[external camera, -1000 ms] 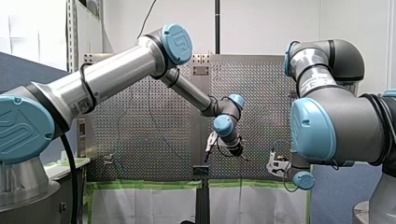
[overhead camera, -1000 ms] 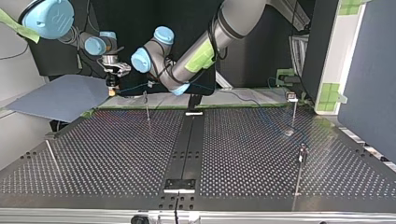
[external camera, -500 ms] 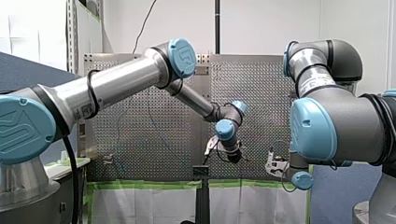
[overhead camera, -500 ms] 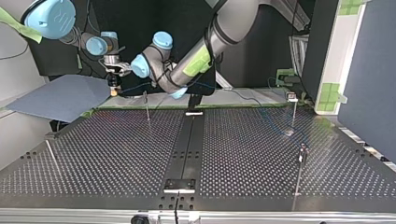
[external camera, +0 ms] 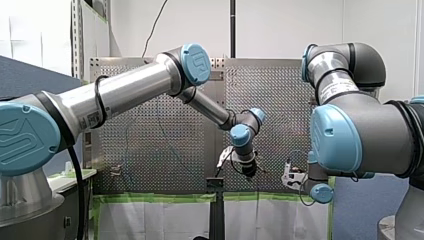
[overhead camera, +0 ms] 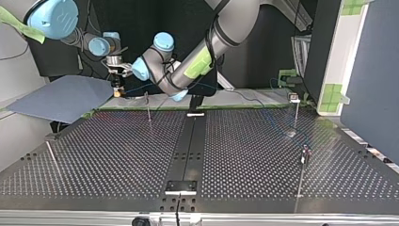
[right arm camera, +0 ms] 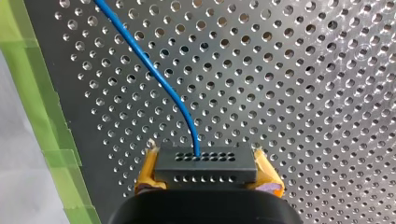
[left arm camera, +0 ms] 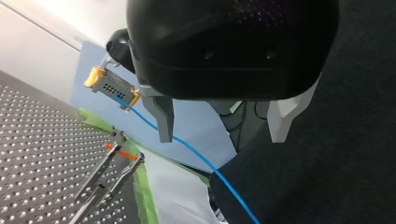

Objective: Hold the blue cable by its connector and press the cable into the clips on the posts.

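From the connector [right arm camera: 205,168], clamped between our right gripper's [right arm camera: 206,179] yellow pads [right arm camera: 145,176], the blue cable [right arm camera: 154,77] runs lengthwise toward our left gripper [left arm camera: 220,135], whose spread, empty fingers [left arm camera: 163,116] it crosses just past one tip.

No legible text: embossed mark on blue joint cap [external camera: 196,63], arm sticker [external camera: 93,119] - both unreadable.

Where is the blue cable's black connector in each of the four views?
Front view: too small to tell; at my right hand, right of centre.
Top view: the connector is at upper left, in that hand.
Left wrist view: connector between yellow pads, at the blue cable's end.
Right wrist view: connector between its hand's yellow pads.
Shared landmark: the green tape.
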Available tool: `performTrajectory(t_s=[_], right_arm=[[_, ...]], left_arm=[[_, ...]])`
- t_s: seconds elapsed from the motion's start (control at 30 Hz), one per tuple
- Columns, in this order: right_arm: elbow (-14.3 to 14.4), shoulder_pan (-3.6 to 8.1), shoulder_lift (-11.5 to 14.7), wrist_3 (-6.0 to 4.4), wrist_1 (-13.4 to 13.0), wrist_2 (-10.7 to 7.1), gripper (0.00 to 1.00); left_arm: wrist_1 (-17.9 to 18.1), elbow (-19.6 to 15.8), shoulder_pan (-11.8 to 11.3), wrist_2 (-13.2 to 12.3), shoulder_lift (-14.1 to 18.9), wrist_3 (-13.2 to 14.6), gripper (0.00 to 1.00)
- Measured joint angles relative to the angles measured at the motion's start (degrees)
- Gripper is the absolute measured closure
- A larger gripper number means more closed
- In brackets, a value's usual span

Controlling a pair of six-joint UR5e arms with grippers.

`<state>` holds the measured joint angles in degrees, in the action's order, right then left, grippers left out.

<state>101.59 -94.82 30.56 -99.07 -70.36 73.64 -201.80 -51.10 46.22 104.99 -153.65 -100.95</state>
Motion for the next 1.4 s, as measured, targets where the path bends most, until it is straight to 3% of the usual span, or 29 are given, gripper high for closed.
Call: performTrajectory(t_s=[0.5, 0.7, 0.97, 1.13, 1.4], right_arm=[[-0.1, -0.39, 0.0, 0.0, 0.2, 0.03, 1.0], [-0.1, -0.42, 0.0, 0.0, 0.2, 0.17, 1.0], [-0.1, -0.48, 0.0, 0.08, 0.3, 0.27, 1.0], [-0.1, -0.49, 0.0, 0.15, 0.3, 0.28, 1.0], [-0.1, -0.5, 0.0, 0.17, 0.4, 0.28, 1.0]], left_arm=[[-7.6, 5.8, -1.0, -1.0, -0.4, -7.7, 0.0], [-10.6, 7.9, -1.8, -3.0, -2.3, -10.6, 0.0], [-14.9, 5.6, -2.9, -7.3, -3.3, -14.9, 0.0], [-17.4, 5.9, -3.4, -9.2, -3.3, -17.5, 0.0], [-16.6, 6.9, -3.6, -10.2, -3.3, -21.1, 0.0]])
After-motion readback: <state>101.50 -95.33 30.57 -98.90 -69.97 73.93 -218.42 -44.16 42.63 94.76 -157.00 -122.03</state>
